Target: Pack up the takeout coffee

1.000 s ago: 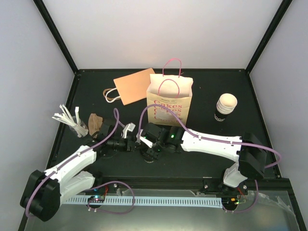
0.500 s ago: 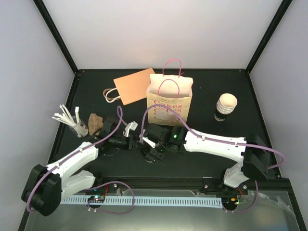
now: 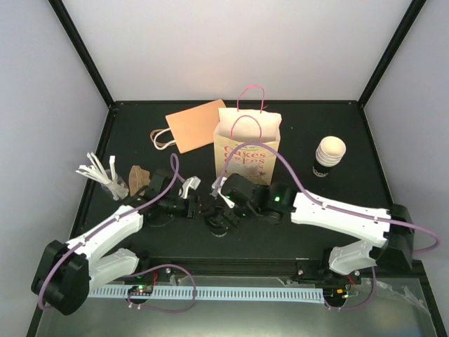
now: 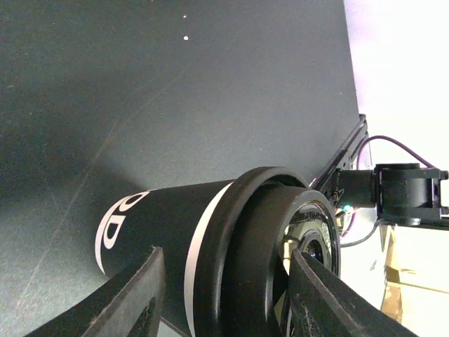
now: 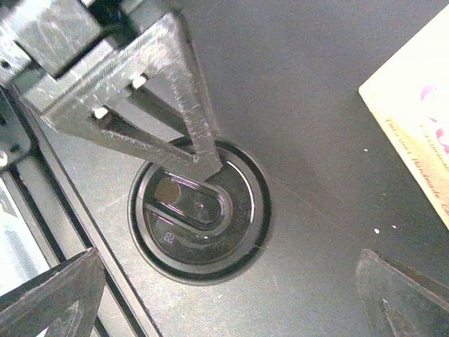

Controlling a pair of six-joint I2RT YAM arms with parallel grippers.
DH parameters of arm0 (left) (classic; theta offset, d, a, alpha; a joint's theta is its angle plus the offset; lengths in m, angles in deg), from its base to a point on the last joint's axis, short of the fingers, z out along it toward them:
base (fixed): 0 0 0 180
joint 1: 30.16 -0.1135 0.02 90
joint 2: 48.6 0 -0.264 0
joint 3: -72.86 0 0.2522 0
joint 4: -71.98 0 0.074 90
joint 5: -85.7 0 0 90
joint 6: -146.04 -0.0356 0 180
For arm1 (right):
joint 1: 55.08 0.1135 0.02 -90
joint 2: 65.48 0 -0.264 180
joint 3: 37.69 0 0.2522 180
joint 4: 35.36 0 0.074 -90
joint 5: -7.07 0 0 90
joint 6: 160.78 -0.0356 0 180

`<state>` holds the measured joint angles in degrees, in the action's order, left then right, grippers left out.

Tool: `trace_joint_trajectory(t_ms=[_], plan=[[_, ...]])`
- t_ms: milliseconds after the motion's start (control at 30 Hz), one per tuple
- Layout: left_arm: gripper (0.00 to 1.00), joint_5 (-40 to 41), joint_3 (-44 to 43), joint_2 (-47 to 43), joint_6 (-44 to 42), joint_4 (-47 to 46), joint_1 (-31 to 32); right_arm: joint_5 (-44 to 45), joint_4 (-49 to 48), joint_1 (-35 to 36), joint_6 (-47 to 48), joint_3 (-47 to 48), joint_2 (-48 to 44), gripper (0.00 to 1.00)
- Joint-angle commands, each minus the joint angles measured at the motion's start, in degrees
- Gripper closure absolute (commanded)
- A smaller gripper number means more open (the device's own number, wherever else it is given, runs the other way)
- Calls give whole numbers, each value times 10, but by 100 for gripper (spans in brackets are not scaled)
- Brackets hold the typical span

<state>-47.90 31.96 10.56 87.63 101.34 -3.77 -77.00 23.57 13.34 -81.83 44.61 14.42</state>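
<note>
Takeout coffee (image 4: 165, 225) upright on the bench, left hand at its lid

Takeout coffee: a black cup with a white band and white lettering, capped by a black lid (image 5: 200, 210). It is seen standing upright on the dark bench (image 3: 316, 119), towards the front. It is near the printed paper bag (image 3: 247, 147) but apart from it.

Left hand (image 4: 226, 251): the fingers are held partly apart, with the cup's upper wall and lid between them. In the right wrist view one finger (image 5: 179, 98) is seen laid across the lid's rim. Whether the cup is actually pinched cannot be told.

Right hand (image 5: 226, 260): spread wide above the lid, with nothing held between the fingers.

Also noted:
- A cream-white ribbed cup (image 3: 328, 156) with a dark foot is set well apart at the right.
- A flat salmon bag (image 3: 195, 125) is laid at the back.
- A brown pulp carrier (image 3: 139, 179) and a bundle of white sticks (image 3: 98, 172) are placed at the left.
</note>
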Motion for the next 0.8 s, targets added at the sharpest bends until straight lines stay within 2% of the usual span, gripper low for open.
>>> trace_joint_trajectory(t_ms=[0,167,267,400,533,633,767], plan=[[47,27,-49,-16,-19,61,3,30,-15,-4,-95,-26,-64,0],[35,47,-116,-34,-49,123,6,-11,-6,-28,-185,-92,-125,2],[33,94,-147,-44,-78,174,24,-58,-34,-52,-232,-137,-149,10],[30,181,-184,-60,-98,214,93,-135,-126,-78,-280,-205,-177,24],[17,318,-238,-34,-103,273,186,-192,-205,-115,-325,-261,-198,36],[5,356,-268,0,-114,310,224,-244,-272,-143,-348,-301,-222,38],[1,362,-296,38,-142,336,248,-259,-298,-154,-358,-323,-230,40]])
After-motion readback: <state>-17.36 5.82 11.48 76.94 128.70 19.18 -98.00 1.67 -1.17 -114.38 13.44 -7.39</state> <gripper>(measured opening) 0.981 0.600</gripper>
